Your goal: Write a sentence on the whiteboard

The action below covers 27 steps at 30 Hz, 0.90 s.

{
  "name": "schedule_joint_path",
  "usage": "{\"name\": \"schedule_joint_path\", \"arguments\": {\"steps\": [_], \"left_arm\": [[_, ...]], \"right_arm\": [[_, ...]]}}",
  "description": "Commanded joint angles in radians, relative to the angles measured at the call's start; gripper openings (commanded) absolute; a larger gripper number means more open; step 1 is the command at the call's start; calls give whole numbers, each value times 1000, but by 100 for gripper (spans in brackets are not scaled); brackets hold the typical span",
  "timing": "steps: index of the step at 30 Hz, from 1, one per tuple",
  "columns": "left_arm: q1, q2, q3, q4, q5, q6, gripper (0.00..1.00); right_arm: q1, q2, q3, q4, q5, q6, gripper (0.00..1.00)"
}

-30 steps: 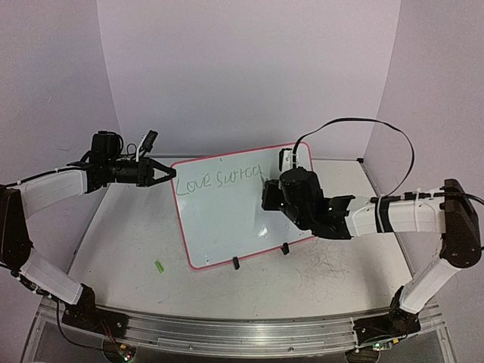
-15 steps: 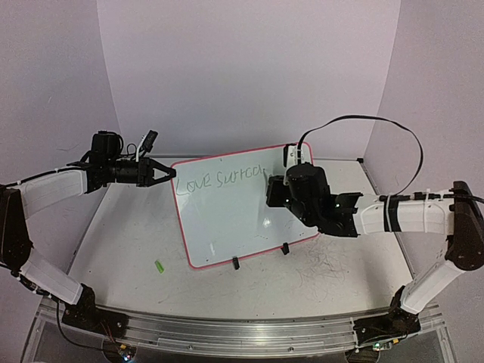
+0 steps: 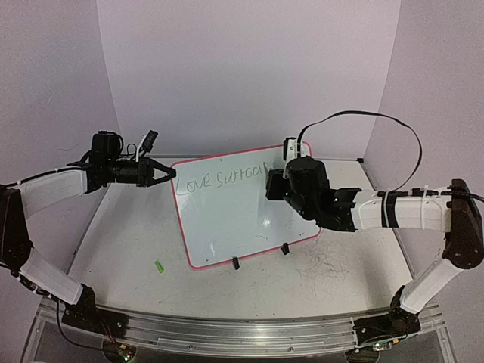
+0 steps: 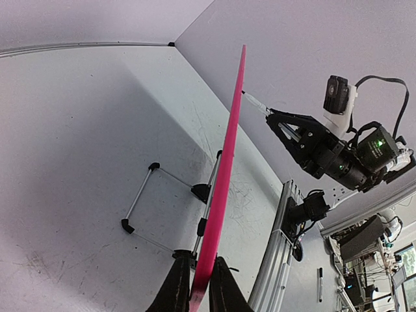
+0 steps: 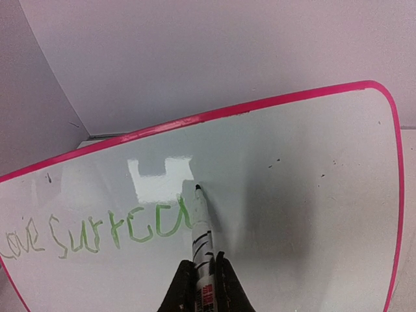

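Observation:
The whiteboard (image 3: 227, 219) with a pink-red rim stands tilted on black clip feet at mid-table. It shows edge-on in the left wrist view (image 4: 224, 169) and face-on in the right wrist view (image 5: 305, 162). One line of green lettering (image 3: 219, 180) reads "Love" and a second word (image 5: 97, 234). My left gripper (image 3: 168, 175) is shut on the board's upper left rim (image 4: 201, 286). My right gripper (image 3: 274, 184) is shut on a white marker (image 5: 202, 240), whose tip (image 5: 197, 188) is at the board just right of the last letter.
A small green marker cap (image 3: 159, 266) lies on the table left of the board. Faint grey scribble marks (image 3: 325, 265) cover the table right of the board. A wire stand (image 4: 156, 198) props the board from behind. Purple walls close in on three sides.
My right arm has moved up only a little at the end of the line of lettering. The left arm and the board have not moved.

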Motion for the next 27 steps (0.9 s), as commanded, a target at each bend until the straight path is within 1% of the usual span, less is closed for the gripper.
{"name": "schedule_joint_path", "arguments": {"steps": [1, 19, 27], "left_arm": [[-7, -33, -2, 30, 27, 17, 12], [-6, -36, -2, 30, 28, 15, 12], [-6, -34, -3, 30, 25, 15, 12]], "right_arm": [[-5, 29, 34, 30, -4, -11, 0], [10, -9, -74, -3, -31, 59, 0], [15, -11, -67, -3, -23, 63, 0]]}}
